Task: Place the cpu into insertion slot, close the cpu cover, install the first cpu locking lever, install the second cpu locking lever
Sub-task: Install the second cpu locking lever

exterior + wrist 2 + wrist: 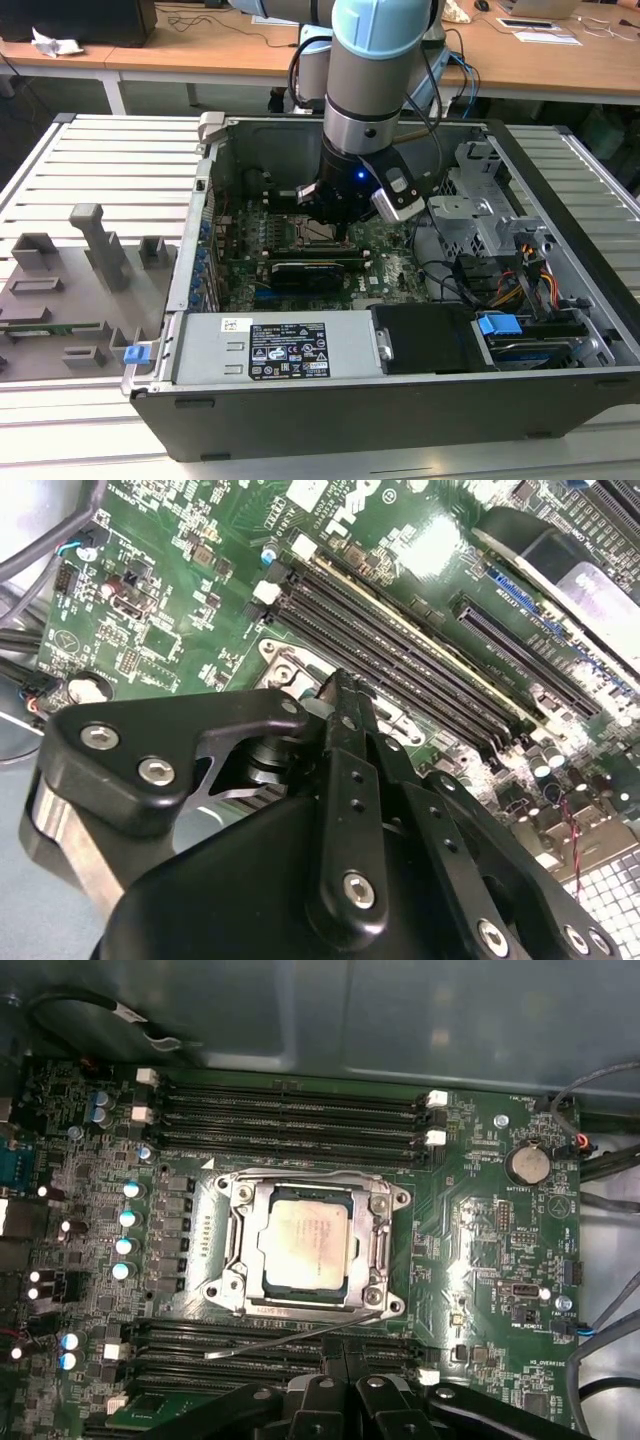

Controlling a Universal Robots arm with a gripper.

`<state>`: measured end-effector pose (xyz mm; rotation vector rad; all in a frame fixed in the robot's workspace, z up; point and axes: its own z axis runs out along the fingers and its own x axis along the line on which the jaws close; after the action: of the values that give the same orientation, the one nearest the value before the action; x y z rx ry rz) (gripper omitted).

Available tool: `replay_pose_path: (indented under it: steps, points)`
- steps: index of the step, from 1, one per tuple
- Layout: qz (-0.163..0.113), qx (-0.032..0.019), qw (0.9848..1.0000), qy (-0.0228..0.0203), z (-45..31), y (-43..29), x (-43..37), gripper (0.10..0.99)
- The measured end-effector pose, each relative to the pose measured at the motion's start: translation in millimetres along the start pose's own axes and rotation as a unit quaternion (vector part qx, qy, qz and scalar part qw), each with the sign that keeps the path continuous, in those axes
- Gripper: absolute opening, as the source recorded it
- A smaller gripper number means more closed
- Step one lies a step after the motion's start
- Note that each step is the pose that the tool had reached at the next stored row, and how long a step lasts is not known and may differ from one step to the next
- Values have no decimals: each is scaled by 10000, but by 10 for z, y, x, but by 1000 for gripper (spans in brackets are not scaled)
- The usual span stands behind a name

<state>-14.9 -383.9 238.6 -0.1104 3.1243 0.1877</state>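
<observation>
The claw (345, 1385) hangs low over the motherboard (470, 1220), just off the near edge of the insertion slot (232, 1200). In the second wrist view its black fingers (345, 770) stand pressed together with nothing between them.

In the first wrist view the cpu (308, 1240) lies flat in the slot, silver top up, framed by the cpu cover (385, 1235), which appears folded down over its rim. From the claw the chip lies at about 12 o'clock, close ahead. Between the two runs a thin silvery locking lever (290, 1335), its long axis stretching from roughly 8 o'clock to 2 o'clock along the socket's near side. It looks sprung free, not tucked under a catch, with its loose end away from the claw tip. This lever is the part nearest the claw, so I judge the work to stand at the lever stage.

Memory slots (290, 1120) flank the socket on its far side. In the exterior view the arm (375, 90) reaches down into the open computer case (560, 400), which rests on the worktop (60, 170).
</observation>
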Motion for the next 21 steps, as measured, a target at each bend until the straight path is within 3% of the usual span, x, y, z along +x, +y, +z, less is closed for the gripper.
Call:
replay_pose_path:
  steps: [5, 11, 13, 19, 21]
  points:
    - [1, 0, 10000, 0, 0, -1, 59, 106]
    - [-2, -24, 10000, -2, 10, 12, 301, 106]
    - [-10, -28, 10000, 0, 47, 12, 375, 106]
    - [-46, -46, 10000, 3, 132, 2, 405, 106]
    - [-46, -83, 10000, 0, 134, 0, 436, 106]
